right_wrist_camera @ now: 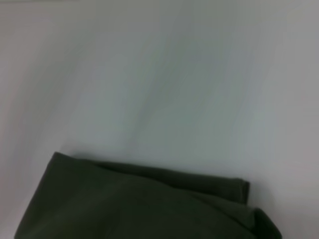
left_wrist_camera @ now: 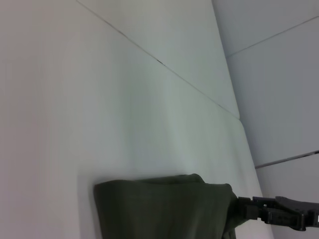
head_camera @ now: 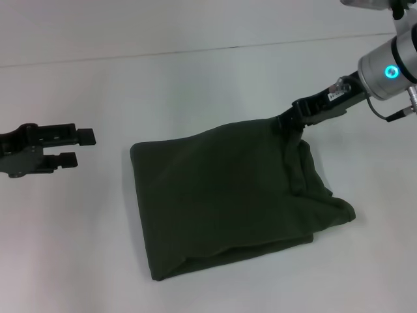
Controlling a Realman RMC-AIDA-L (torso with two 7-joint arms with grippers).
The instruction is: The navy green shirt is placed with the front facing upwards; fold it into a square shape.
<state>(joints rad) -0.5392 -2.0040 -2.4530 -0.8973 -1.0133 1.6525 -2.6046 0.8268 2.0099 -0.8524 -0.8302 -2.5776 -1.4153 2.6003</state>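
At the far right corner of the navy green shirt (head_camera: 228, 195) (folded), my right claw (head_camera: 287, 122) is part open at the fabric; my left claw (head_camera: 71, 147) hovers open, well apart.

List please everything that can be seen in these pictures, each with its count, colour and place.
navy green shirt: one, dark olive green, folded into a rough rectangle with plain fabric up, lying on the middle of the table.
table: one, white, under everything; a thin dark seam runs across its far part.
left claw: one, black, open, at the table's left side, apart from the shirt.
right claw: one, black on a silver arm with a blue light, at the shirt's far right corner, part open.
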